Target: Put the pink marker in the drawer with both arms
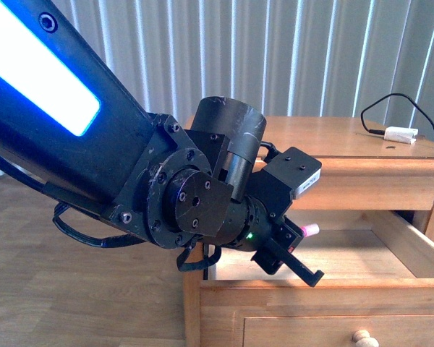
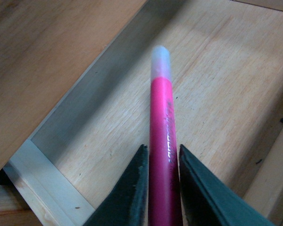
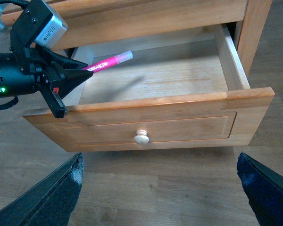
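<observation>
**Pink marker hanging over the open drawer, release coming up**

My thin black left gripper [image 3: 87, 70] is clamped tight on the short, bright pink marker with the pale cap [image 2: 161, 141]. I'm holding it in the air above the bare floor at the left end of the wide honey-coloured wooden drawer [image 3: 151, 101], cap pointing further in. My right gripper [image 3: 159, 157] hangs wide and empty out in front of the drawer, beyond its small round pale wooden knob [image 3: 141, 136]. Here's how I'd play it: dip lower so the drop is short and the marker won't bounce or roll. Stay off the drawer's side wall, ease the jaws apart gently, then lift clear of the front rim.
</observation>
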Robot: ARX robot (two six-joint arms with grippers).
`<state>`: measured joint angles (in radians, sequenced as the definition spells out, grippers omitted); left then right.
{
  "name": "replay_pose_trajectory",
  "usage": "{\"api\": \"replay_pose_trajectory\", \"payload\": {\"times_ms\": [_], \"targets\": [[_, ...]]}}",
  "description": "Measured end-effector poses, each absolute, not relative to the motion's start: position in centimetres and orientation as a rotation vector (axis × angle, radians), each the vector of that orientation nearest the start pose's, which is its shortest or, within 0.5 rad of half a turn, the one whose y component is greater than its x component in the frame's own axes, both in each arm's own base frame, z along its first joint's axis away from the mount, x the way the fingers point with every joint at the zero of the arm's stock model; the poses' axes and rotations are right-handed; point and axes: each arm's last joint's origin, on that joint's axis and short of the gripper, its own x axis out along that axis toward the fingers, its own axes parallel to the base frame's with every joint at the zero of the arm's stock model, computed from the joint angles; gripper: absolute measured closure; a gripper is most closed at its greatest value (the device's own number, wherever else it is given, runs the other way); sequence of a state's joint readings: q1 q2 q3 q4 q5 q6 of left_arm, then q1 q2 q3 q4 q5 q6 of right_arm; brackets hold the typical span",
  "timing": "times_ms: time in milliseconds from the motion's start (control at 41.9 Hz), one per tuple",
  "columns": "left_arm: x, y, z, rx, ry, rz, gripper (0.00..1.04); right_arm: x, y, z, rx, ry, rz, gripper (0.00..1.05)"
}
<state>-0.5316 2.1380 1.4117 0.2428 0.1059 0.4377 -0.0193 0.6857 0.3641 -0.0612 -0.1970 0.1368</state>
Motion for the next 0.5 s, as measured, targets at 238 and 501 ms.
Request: {"api": "replay_pose_trajectory", "payload": {"times_ms": [238,501], "targets": [[39.5,-24.0,16.5,0.510,0.281,-0.651,0.48,15.6,0.3,21.4,0.176,0.393,0.149,0.09],[36.9,-20.8,19.5,0.409,0.267,-0.402,0.09,15.6,0.3,21.4,0.176,0.393,0.149,0.09]]}}
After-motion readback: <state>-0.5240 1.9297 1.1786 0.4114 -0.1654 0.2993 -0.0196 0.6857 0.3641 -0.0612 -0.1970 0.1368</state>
